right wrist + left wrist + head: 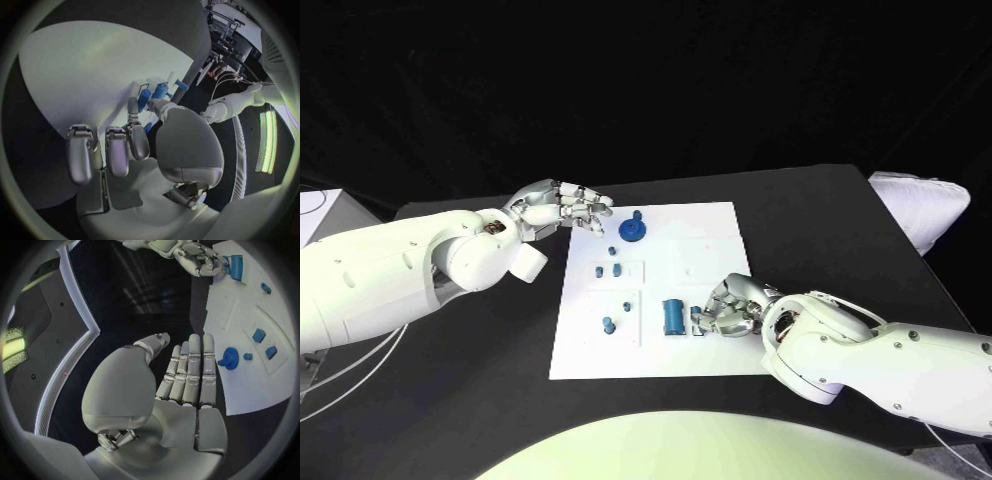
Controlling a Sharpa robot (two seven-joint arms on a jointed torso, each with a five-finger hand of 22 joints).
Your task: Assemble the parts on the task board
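The white board (711, 225) is lying in the middle of the black table (834, 215), with small blue pieces spread over its left half. A round blue piece with a short stem (633, 232) is sitting near the board's far left corner, a small blue piece (615, 250) just in front of it, two small blue blocks (607, 270) side by side further toward the robot, and two more small pieces (609, 324) near the board's near left edge. The left hand (565, 208) is hovering at the far left corner of the board, just beside the round piece, released, its fingers lying straight and together and holding nothing. The right hand (728, 307) is hovering over the near middle of the board with its fingers curled; they are at a blue cylinder (674, 316) there, though whether they are actually grasping it I cannot tell
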